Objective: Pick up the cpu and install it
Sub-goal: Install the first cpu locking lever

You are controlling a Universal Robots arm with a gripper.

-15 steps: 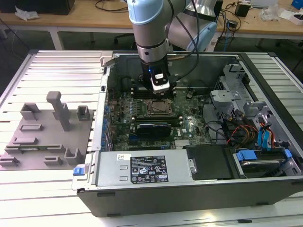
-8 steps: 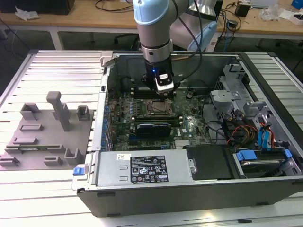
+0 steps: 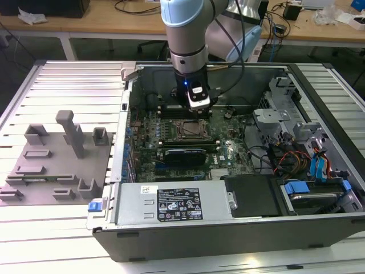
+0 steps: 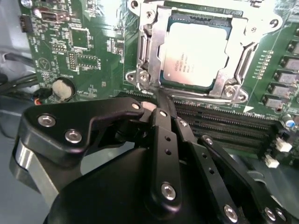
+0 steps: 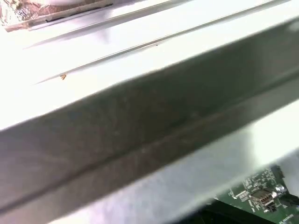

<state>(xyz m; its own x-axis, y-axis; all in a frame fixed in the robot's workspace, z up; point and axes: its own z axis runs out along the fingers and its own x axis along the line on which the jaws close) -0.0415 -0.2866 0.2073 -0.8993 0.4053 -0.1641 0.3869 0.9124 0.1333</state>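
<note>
Second wrist view shows the cpu (image 4: 195, 55) already lying flat inside the socket (image 4: 140, 44), and the gripper (image 4: 161, 100), closed and holding nothing, sits just beside its frame, so I judge any pressing should be gentle and straight down.

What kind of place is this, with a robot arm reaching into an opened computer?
Probably a robotics lab or test workshop. An open computer case lies on a metal-slatted table, a grey fixture block beside it, and wooden benches with cables stand behind. The end effector hangs beside the cpu in its socket.
</note>
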